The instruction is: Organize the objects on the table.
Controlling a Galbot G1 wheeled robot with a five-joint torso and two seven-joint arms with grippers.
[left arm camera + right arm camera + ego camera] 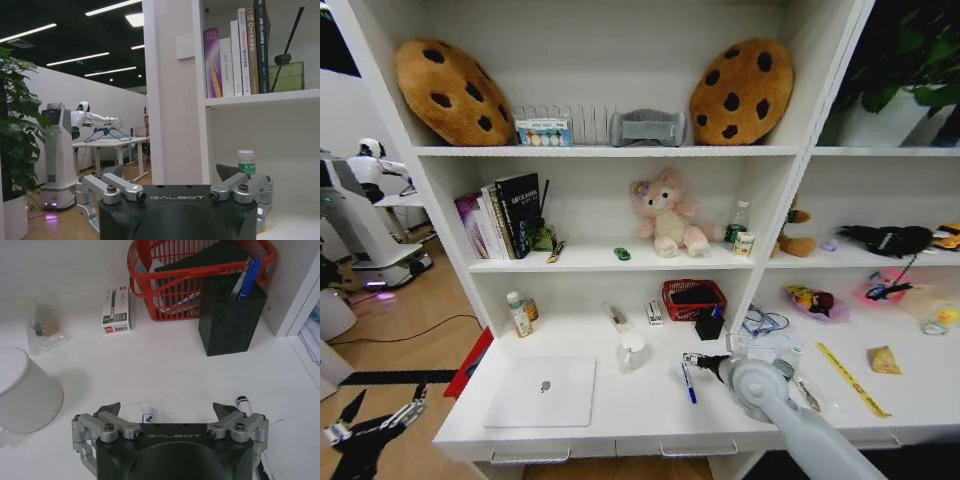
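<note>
My right gripper (167,411), fingers spread apart, hovers directly over the blue pen (689,384), whose long axis runs fore-aft, crossing the gap between the fingertips.

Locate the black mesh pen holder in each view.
Head view: black mesh pen holder at centre, in front of the red basket.
Right wrist view: pen holder against the red basket, blue pens inside.
Left wrist view: faces the books instead.
Shared landmark: the red basket.
</note>
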